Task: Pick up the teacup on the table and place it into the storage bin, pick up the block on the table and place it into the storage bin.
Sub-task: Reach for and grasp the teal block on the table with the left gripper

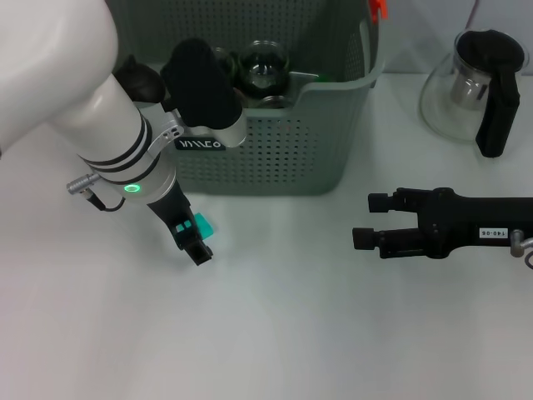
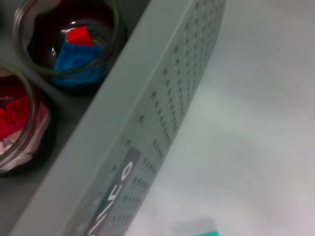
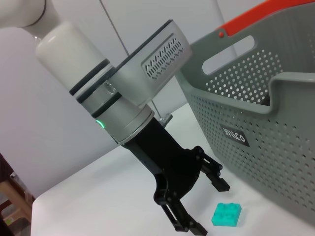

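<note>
While spread wide, left claw (image 1: 193, 237) straddles block (image 1: 202, 224).

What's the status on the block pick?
Left gripper open, low over table beside teal block, not gripping. Right gripper open, idle at right. Glass cups already in storage bin. Path clear.

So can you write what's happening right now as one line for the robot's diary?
left gripper: open, over teal block on table | right gripper: open, idle | glass teacups: in storage bin

Grey-green perforated storage bin (image 1: 275, 150) with orange clip (image 1: 379, 8), teal block (image 3: 227, 214), black left tool (image 3: 199, 201)
</note>
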Tool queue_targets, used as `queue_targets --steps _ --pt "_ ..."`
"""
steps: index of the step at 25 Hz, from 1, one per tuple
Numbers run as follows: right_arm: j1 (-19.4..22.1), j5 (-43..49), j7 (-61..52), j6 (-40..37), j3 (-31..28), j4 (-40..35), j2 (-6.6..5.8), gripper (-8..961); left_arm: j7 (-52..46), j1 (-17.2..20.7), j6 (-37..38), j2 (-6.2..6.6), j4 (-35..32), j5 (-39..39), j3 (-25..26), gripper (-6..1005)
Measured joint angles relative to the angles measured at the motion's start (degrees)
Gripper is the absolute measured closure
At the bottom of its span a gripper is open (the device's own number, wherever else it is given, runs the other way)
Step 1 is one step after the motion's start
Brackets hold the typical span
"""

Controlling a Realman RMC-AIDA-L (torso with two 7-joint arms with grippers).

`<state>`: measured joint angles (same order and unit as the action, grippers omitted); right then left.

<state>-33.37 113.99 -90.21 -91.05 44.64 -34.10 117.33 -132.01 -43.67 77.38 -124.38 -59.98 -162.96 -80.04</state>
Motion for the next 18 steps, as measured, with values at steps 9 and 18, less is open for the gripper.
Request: queue_targets --steps 9,18 --pt "0.09 0.0 0.12 -0.01 0.0 0.0 0.0 8 -2.24 -0.38 -0.88 -0.07 0.75 -0.61 -1.51 108" --pt "0.21 0.0 0.39 -0.07 0.0 0.14 0.0 8 -4.08 -1.32 -0.99 -0.05 2.46 -0.6 -2.81 114"
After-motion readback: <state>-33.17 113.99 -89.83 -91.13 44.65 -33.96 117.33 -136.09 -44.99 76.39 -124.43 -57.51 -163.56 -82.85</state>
